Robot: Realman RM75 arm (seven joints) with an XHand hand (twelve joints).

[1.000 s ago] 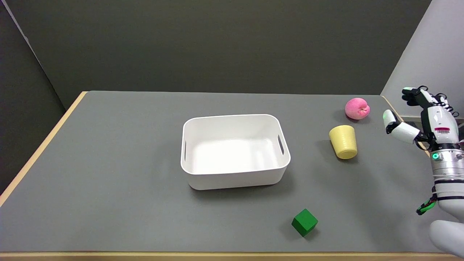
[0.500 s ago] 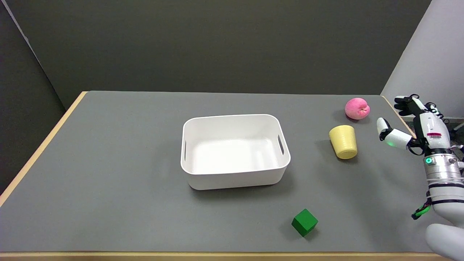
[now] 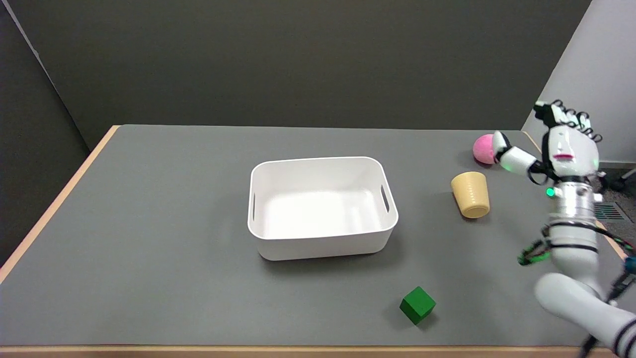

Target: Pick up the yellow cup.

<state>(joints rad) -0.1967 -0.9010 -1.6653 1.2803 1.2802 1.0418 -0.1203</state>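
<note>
Table (image 3: 149, 238): grey top, both near corners cut off by the frame. White bin (image 3: 322, 206) sits mid-table, nothing visible inside. Right arm enters from 4 o'clock, lower part cropped at the frame corner, forearm rising near vertical. Right hand (image 3: 556, 146) is up in the air at the table's 2 o'clock edge, fingers spread, thumb sticking out toward 9 o'clock, holding nothing. Fingertips slightly motion-blurred. Yellow cup (image 3: 470, 194) lies on its side on the table at 3 o'clock from the bin, well clear of the hand. Pink apple (image 3: 483, 149) at 12 o'clock from the cup, right half hidden behind the thumb. Green cube (image 3: 417, 305) at 5 o'clock from the bin.
</note>
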